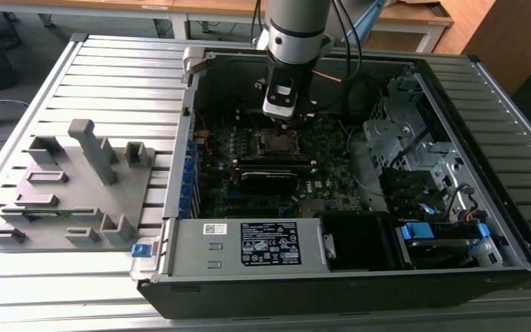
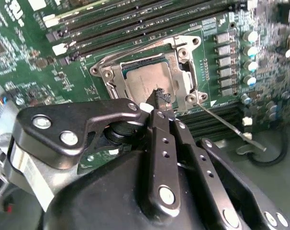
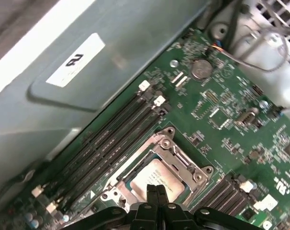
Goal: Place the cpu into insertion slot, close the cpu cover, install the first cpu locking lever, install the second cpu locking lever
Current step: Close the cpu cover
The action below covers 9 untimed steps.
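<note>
In the exterior view the arm (image 1: pixel 293 28) reaches straight down into the open computer case (image 1: pixel 339 294) on the slatted desk (image 1: pixel 108 76). The gripper (image 1: pixel 279 116) hangs just above the insertion slot (image 1: pixel 276 143), and a grey parts fixture (image 1: pixel 72 187) lies on the desk at nine o'clock of the case. In both wrist views the cpu (image 2: pixel 145 79) sits flat in the slot. Its dull metal top shows through the cut-out of the cpu cover (image 2: pixel 108 76), which looks to be lying down over it rather than standing up. The jaws are pressed together with nothing between them, and their dark tip hovers at the edge of the cpu, close over the cover's frame (whether it touches the metal I cannot tell). One thin locking lever (image 2: pixel 221 120) angles away from a corner of the socket, not tucked against the frame. A second thin rod (image 2: pixel 135 48) runs along the frame on the side of the memory slots (image 2: pixel 111 24). I judge the seating and the cover done, and the first-lever step in hand. That step calls for a small, well-aimed push with the closed tip: down on the springy wire, then sideways under its catch, without sliding off onto the board (image 2: pixel 39 72) beside the socket.
</note>
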{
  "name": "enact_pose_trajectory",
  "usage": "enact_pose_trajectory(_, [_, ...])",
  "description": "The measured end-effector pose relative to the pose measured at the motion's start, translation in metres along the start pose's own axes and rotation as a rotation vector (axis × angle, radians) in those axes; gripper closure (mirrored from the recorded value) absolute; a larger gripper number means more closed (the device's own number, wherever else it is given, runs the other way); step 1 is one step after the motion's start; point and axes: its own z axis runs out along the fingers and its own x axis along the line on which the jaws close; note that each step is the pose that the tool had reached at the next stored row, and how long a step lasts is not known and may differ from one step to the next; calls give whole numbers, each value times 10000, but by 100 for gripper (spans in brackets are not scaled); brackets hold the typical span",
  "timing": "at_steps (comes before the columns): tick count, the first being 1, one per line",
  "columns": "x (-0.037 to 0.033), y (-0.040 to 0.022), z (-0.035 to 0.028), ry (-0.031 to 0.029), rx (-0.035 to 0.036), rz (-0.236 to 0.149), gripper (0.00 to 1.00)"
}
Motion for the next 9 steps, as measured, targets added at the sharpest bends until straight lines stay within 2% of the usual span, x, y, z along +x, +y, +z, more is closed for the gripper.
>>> enact_pose_trajectory(9, [0, 0, 4, 51, 33, -1640, 89])
